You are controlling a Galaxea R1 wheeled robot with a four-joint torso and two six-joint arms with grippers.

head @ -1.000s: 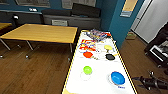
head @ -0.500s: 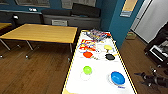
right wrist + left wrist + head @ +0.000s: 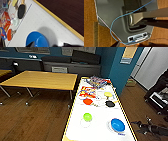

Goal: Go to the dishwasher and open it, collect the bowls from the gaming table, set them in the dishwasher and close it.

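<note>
Hardly anything has changed: against half a second ago and the second before that, the head view is framed the same and nothing on the worktop has shifted. My call is that the drive-up is over, the robot is parked at the near end of the gaming table (image 3: pixel 100 130), and the collecting step is about to start.

The bowls are all on that white top and none has been lifted. The green bowl (image 3: pixel 87 116) is a little beyond the blue one. The blue bowl (image 3: pixel 117 125) sits to its right, close to the yellow edge. Further up are the red one (image 3: pixel 87 101), the black one (image 3: pixel 110 104) and the pale yellow one (image 3: pixel 108 94). In the right wrist view the black piece (image 3: pixel 21 11) and the red piece (image 3: pixel 9 34) look flat with a stub like a handle, so I can't say for sure that those are bowls.

The right gripper (image 3: pixel 50 45) hangs to the right of the blue bowl (image 3: pixel 36 40), fingers spread and nothing between them. The left gripper (image 3: pixel 134 45) is down beside the robot's own grey body over the wooden floor (image 3: pixel 90 18), fingers also released and empty.

The plain yellow table (image 3: pixel 42 79) stands well apart on the left.
</note>
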